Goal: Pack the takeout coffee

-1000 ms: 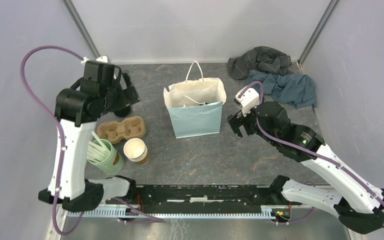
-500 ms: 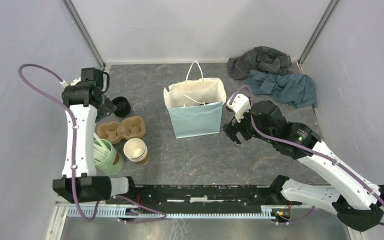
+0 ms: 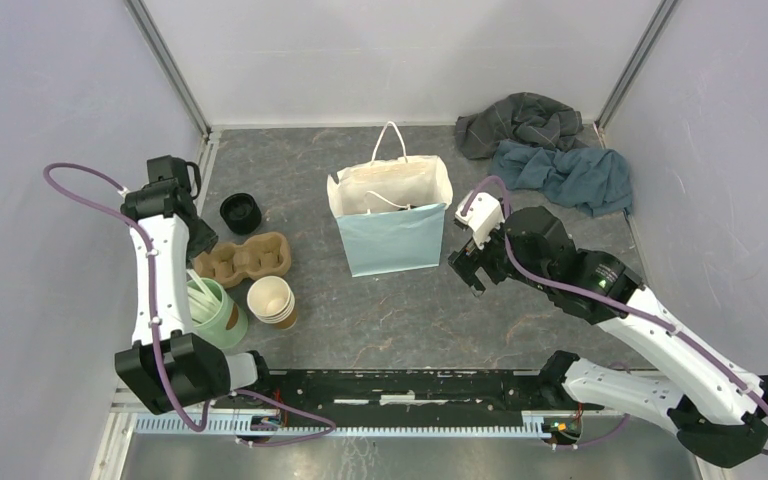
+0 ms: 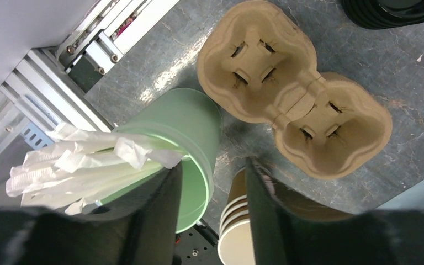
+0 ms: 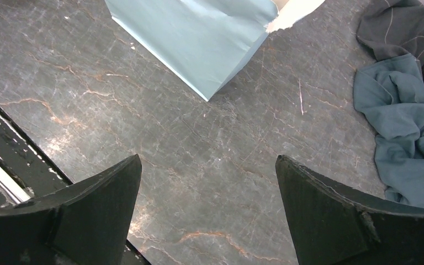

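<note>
A stack of round black lids stands by itself on the table left of the bag; only its edge (image 4: 392, 8) shows in the left wrist view. My left gripper (image 3: 198, 238) hangs left of the stack and apart from it, above the near-left end of the cardboard cup carrier (image 3: 247, 258). Its jaws (image 4: 214, 165) stand partly open with nothing between them. The pale blue paper bag (image 3: 392, 215) stands open at the middle. My right gripper (image 3: 468, 265) is wide open and empty just right of the bag (image 5: 199, 38), its fingertips (image 5: 207, 160) over bare table.
A pale green cup of white sticks (image 3: 210, 310) and a stack of lidless brown cups (image 3: 273, 300) stand near the left arm's base. The green cup (image 4: 182, 138) and the carrier (image 4: 292, 94) lie below the left gripper. Crumpled grey and teal cloths (image 3: 550, 155) lie at the back right.
My left arm has drawn back to the left, away from the stack of black lids, which now stands uncovered, and its jaws have narrowed. My right gripper has shifted slightly toward the near edge.
</note>
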Controlling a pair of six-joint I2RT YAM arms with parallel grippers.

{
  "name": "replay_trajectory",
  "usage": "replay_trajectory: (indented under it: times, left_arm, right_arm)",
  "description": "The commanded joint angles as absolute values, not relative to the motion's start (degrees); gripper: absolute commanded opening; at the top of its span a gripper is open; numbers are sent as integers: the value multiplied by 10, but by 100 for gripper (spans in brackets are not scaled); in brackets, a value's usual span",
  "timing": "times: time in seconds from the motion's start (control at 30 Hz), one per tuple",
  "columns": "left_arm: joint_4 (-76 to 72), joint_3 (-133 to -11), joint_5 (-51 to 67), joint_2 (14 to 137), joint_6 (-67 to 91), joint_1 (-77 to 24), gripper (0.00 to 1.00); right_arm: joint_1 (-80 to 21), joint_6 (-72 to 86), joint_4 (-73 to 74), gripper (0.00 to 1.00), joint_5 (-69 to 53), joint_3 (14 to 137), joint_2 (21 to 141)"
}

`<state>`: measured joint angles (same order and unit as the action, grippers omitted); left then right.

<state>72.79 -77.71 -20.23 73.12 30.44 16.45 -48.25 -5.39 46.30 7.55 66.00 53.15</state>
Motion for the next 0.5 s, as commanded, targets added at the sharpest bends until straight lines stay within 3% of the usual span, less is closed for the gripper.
replay_trajectory:
  times: [0.0, 0.23, 0.33, 0.47]
  left_arm:
    - [687, -766, -202, 727, 276, 172, 49]
    - [711, -769, -259, 701, 276, 173, 52]
    - [713, -764, -263, 689, 279, 172, 63]
    - [718, -756, -264, 683, 281, 173, 65]
  right_arm:
    - [-482, -72, 436, 98, 95, 644, 517]
    - [-483, -81, 434, 98, 98, 637, 516]
    - [-482, -83, 431, 98, 93, 637, 518]
    - [-483, -84, 431, 98, 92, 636, 520]
